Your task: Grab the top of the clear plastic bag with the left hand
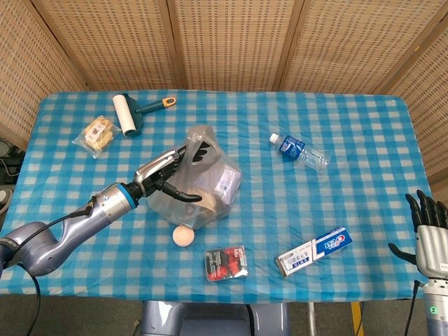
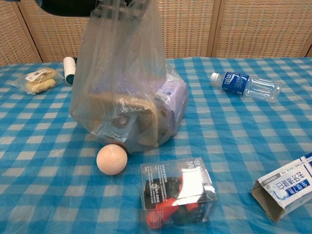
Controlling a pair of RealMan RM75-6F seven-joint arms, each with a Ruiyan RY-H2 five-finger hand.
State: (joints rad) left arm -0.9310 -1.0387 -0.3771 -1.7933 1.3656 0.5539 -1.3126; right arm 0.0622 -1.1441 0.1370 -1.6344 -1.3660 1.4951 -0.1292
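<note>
The clear plastic bag stands near the table's middle with a brown item and a pale purple pack inside. In the chest view the bag rises tall, its top drawn up to the frame's upper edge. My left hand reaches in from the left; its dark fingers show through the plastic at the bag's top and hold it, with the thumb spread lower. From the chest camera only the dark fingertips appear at the bag's top. My right hand hangs off the table's right front corner, fingers apart and empty.
A tan ball lies against the bag's front, with a clear box of red and black items beside it. A toothpaste box lies front right and a water bottle at right. A lint roller and snack packet lie back left.
</note>
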